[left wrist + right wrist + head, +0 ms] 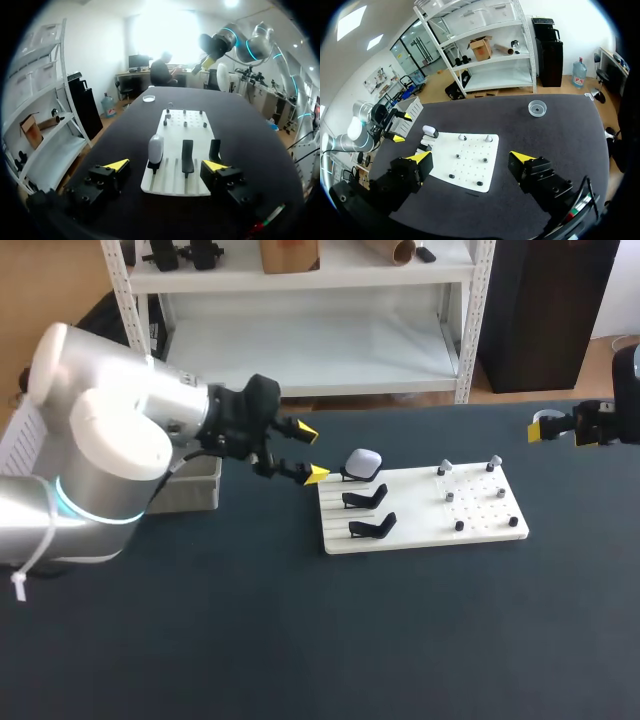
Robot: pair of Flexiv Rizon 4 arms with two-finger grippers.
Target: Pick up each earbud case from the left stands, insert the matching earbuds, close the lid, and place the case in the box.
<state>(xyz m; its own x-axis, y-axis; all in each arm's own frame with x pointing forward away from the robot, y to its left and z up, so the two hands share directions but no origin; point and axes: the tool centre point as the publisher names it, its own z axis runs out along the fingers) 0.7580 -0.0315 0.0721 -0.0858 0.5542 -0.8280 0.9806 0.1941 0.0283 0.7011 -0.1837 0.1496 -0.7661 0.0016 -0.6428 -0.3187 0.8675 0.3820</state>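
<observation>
I have the dark bench [300, 640] in view, and my left arm [110, 440] comes in over its left side. The white board [420, 505] lies near the middle. My left pincer [311, 452] is spread wide, just beside the board's left edge and gripping nothing. My right pincer [471, 157] is also spread, well off to the right. The earbud case [362, 462] sits on the rearmost stand [350, 476], clear of the left fingers.
</observation>
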